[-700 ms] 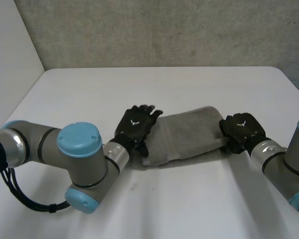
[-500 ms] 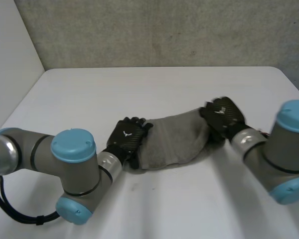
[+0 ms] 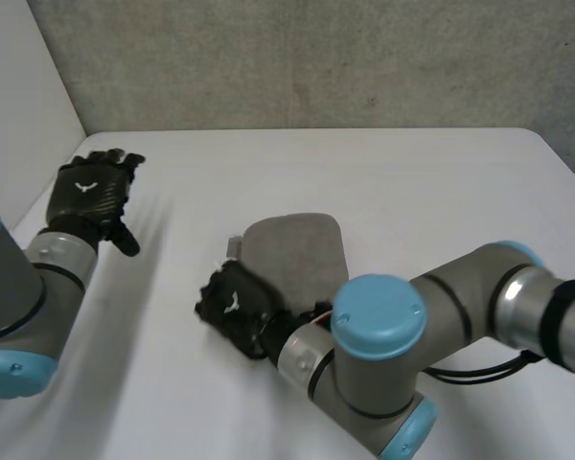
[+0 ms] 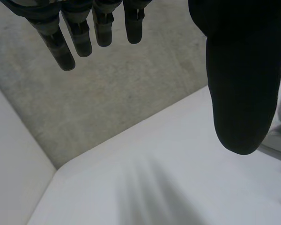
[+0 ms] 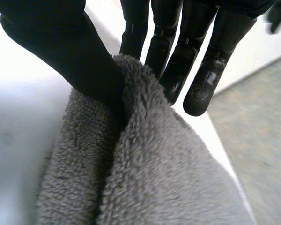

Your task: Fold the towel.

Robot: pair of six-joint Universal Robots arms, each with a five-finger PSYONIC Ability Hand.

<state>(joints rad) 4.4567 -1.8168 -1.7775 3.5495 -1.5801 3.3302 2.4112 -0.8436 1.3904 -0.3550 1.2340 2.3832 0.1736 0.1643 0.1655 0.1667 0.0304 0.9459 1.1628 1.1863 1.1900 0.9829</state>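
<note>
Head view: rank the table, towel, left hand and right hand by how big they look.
1. table
2. towel
3. left hand and right hand: about alike, and their distances from the camera differ, so I leave them unranked.

The white table [image 3: 412, 182] ran back to a rough grey wall [image 3: 316, 57] and met a white wall [image 3: 19, 96] along its left side. One thing lay on it: a grey towel [image 3: 297, 251], folded double with a rounded far end, near the table's middle and well apart from every edge.
</note>
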